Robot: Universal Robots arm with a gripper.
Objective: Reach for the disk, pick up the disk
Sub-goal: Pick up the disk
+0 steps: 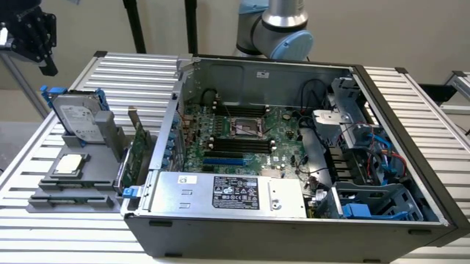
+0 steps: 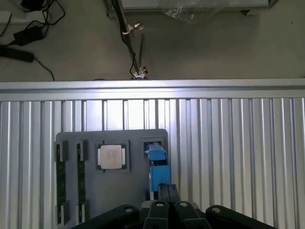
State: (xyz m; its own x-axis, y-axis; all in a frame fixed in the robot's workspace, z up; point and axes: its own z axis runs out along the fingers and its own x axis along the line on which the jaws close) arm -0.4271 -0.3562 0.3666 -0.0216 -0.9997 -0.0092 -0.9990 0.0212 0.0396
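On the slatted table, the disk stands upright; gripper above, fingers seemingly closed.

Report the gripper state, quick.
Gripper: fingers shut, holding nothing; it hangs above the disk, not touching it.

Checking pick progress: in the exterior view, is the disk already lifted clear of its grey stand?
No, the disk stands upright in the grey stand, with the claw above and apart from it.
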